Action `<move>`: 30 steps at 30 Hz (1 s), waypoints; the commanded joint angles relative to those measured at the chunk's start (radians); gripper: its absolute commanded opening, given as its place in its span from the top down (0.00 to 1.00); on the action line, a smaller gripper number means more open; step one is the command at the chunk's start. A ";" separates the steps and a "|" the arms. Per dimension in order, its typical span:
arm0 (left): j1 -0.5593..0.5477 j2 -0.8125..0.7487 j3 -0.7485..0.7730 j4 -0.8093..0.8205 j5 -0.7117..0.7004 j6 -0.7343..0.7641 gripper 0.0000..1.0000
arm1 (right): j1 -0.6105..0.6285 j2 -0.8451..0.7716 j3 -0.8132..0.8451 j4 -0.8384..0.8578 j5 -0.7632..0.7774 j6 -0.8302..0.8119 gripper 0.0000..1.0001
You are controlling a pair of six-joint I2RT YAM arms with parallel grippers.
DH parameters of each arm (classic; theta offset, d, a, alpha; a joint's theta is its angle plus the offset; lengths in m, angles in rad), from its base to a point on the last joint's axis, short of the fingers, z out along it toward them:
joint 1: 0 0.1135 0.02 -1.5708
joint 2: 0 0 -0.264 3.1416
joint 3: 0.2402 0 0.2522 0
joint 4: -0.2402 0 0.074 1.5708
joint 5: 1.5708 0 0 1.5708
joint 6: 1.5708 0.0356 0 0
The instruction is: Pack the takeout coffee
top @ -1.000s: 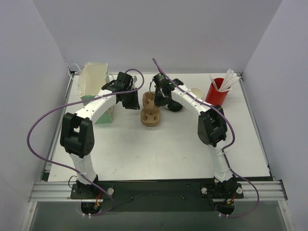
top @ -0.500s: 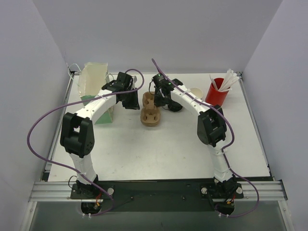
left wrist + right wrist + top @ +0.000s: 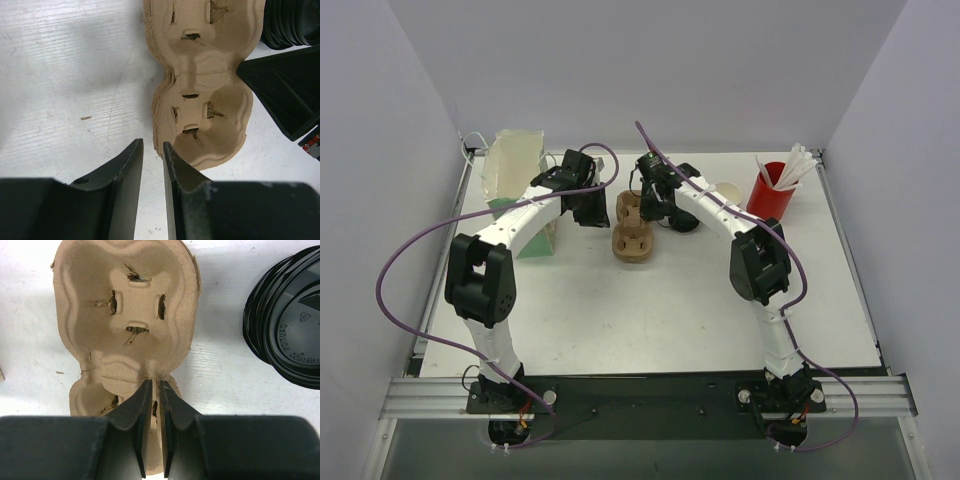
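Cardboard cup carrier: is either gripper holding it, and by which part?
The right gripper seems to pinch the cardboard cup carrier at the ridge between its wells. The left gripper holds nothing, its jaws empty beside the carrier's edge.

Takeout coffee: can't tell where; hidden fr. view.

Pulp carrier stack (image 3: 210, 115): one, two wells each. Black lid stack (image 3: 287, 325): one, right of right gripper (image 3: 152, 385) jaws. Red cup (image 3: 766, 200): one. Bag (image 3: 510, 165): one.
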 commanded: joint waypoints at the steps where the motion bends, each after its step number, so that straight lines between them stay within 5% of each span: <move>1: 0.007 0.006 0.010 0.039 0.010 0.010 0.67 | 0.007 0.024 0.040 -0.037 0.019 -0.009 0.92; 30: 0.009 0.019 0.015 0.042 0.016 0.010 0.67 | 0.009 0.019 0.043 -0.039 0.035 -0.012 0.91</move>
